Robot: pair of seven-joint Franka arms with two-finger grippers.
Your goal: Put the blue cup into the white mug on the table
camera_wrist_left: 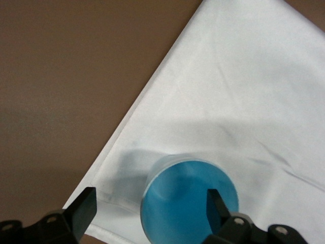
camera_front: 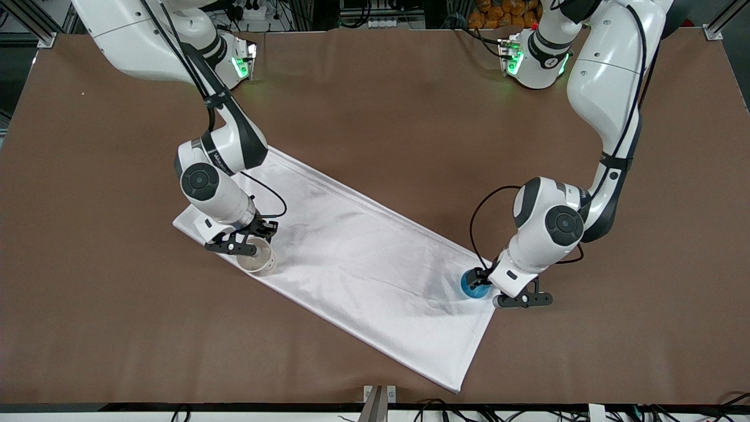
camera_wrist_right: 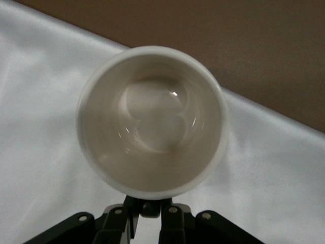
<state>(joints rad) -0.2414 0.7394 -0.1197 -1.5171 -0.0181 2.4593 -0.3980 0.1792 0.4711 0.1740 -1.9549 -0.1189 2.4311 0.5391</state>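
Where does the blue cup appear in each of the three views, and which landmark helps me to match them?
Front view: the blue cup stands on the white cloth at the left arm's end, by the left gripper.
Left wrist view: the cup is low in the picture, one finger over its rim.
Right wrist view: not in it; only the white mug shows.
Shared landmark: the white cloth.
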